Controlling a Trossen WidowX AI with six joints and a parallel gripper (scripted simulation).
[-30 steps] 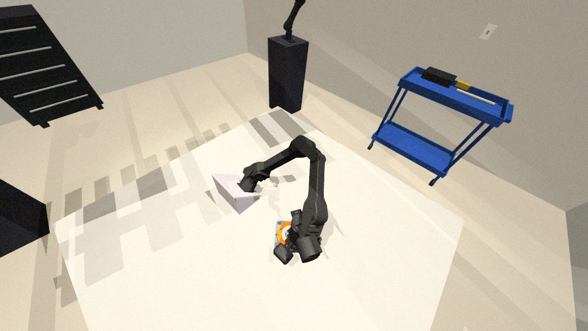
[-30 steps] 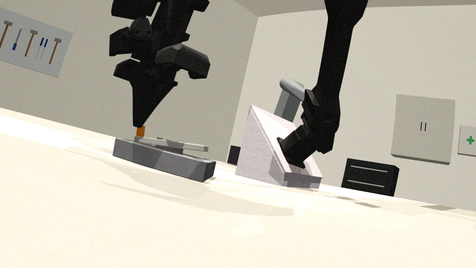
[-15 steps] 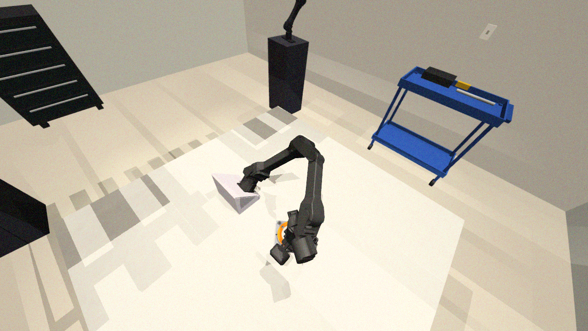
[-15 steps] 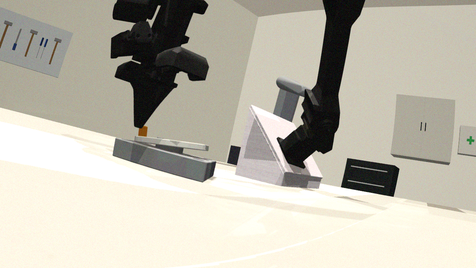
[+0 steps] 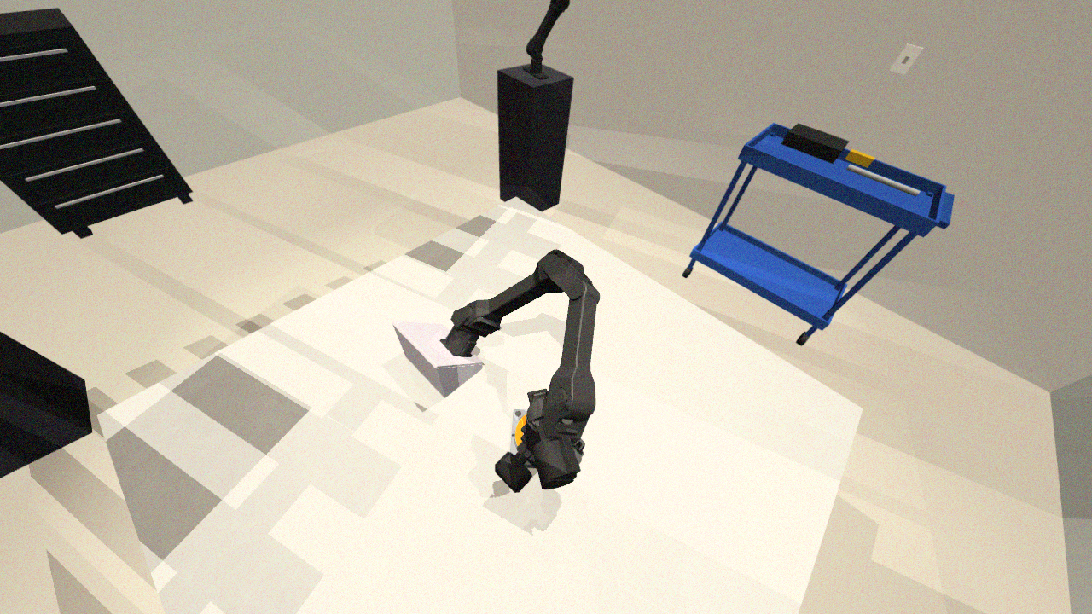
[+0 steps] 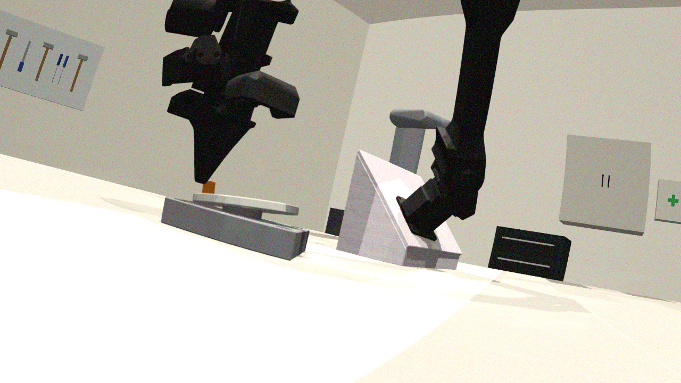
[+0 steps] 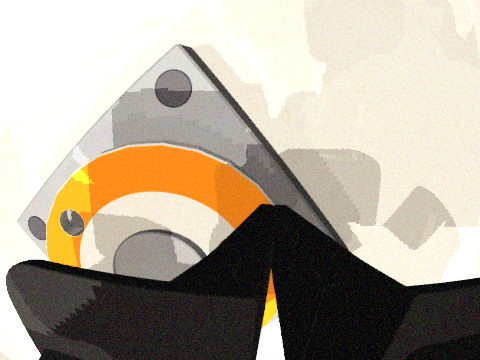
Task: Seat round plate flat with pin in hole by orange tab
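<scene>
Just above the orange tab, the claw is clenched and grasps nothing; the round plate lies tilted on the grey base on the tabletop; if the tip slips off the tab, the plate may stay raised; pushing too far could carry the hole past the pin.

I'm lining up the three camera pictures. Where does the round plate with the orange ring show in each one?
Top: an orange sliver of the round plate just left of the gripper.
Exterior: left of centre, a tilted grey disc under the shut gripper's tip.
Wrist: left of centre, orange ring.
Shared landmark: the grey square base beneath it.
</scene>
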